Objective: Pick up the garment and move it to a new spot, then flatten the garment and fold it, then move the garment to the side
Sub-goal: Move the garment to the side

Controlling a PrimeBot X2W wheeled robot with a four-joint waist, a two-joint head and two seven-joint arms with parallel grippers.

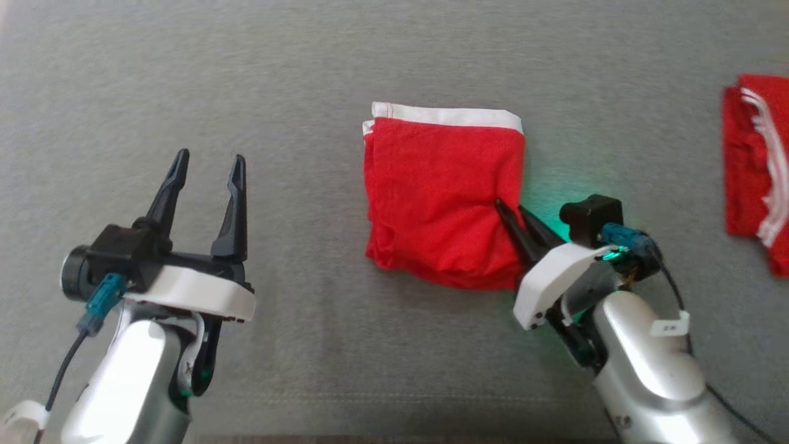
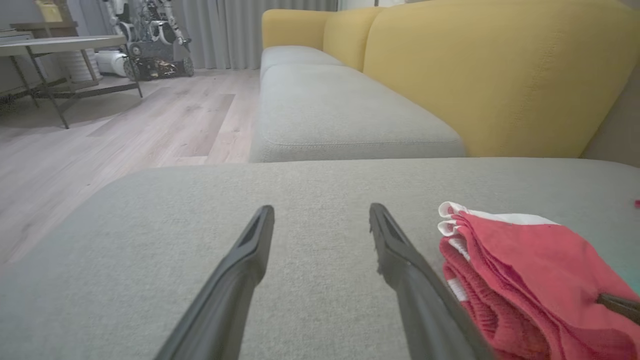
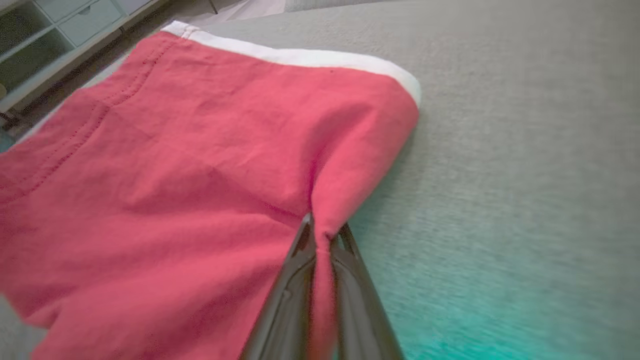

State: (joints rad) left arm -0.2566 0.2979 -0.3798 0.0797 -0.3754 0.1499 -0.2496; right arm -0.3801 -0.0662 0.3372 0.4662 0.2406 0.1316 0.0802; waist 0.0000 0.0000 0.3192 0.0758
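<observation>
1 pinch carries this step: the right gripper (image 1: 500, 206) has its jaws clenched on the right edge of the folded red garment (image 1: 441, 197), near its front corner, likely so the folds can be dragged aside without opening. The garment lies in the middle of the grey sofa cushion (image 1: 308, 74). The left gripper (image 1: 210, 158) hovers well to its left, jaws released and empty, probably kept clear. A 2nd red garment (image 1: 755, 166) lies far right.

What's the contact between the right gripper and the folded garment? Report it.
Touching. The right wrist view shows the right gripper shut on the garment at its edge, with red cloth pinched between its fingers.
</observation>
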